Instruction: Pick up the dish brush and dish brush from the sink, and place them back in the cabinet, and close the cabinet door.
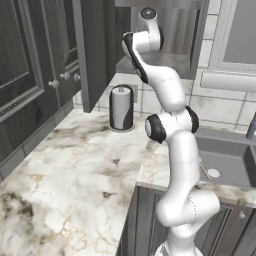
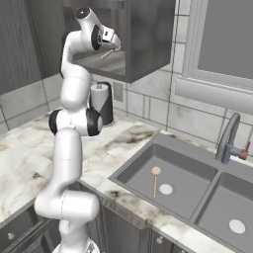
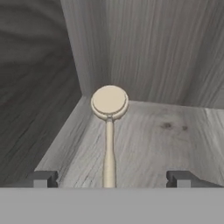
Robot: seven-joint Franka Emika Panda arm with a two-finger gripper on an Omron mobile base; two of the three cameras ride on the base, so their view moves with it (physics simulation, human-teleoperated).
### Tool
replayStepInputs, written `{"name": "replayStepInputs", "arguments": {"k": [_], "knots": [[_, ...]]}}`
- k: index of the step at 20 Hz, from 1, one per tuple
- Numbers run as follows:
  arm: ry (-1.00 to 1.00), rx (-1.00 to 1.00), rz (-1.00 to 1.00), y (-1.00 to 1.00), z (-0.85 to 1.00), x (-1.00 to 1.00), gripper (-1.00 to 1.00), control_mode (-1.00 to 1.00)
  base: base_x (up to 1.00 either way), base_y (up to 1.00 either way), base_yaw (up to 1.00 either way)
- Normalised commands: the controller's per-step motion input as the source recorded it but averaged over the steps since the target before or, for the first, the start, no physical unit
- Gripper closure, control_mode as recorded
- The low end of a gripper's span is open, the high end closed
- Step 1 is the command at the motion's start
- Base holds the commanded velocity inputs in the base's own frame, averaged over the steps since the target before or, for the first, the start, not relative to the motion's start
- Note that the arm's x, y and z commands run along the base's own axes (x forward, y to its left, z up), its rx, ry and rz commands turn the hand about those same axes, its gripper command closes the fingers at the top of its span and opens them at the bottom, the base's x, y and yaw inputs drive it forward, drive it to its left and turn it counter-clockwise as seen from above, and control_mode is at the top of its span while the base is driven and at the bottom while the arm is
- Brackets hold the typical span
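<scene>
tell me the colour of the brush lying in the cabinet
Pale tan wood, clearest in the hand view: dish brush.

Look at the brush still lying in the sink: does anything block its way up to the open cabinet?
Nothing visible does. The brush lies alone in the sink; the cabinet stands open, one brush already inside, the claw open there.

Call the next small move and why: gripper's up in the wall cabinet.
Probably back the gripper straight out of the cabinet: its jaws stand open, one dish brush lies released on the shelf, and the other dish brush waits in the sink.
</scene>
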Motion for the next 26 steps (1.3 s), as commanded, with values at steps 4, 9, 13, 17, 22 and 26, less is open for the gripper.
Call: {"name": "replayStepInputs", "arguments": {"k": [4,9,13,17,22,26], "knots": [[0.0,0.0,0.0,0.0,-0.17,-0.53,-1.0,-1.0,0.0,0.0,0.0],[-0.06,0.0,0.0,0.0,-0.27,-0.46,-1.0,-1.0,0.0,0.0,0.0],[-0.13,0.0,0.0,0.0,-0.27,-0.48,-1.0,-1.0,0.0,0.0,0.0],[-0.2,0.0,0.0,0.0,-0.24,-0.46,-1.0,-1.0,0.0,0.0,0.0],[-0.23,0.0,0.0,0.0,-0.12,-0.59,-1.0,-1.0,0.0,0.0,0.0],[-0.11,0.0,0.0,-0.14,0.0,-0.71,-1.0,-1.0,0.0,0.0,0.0]]}}
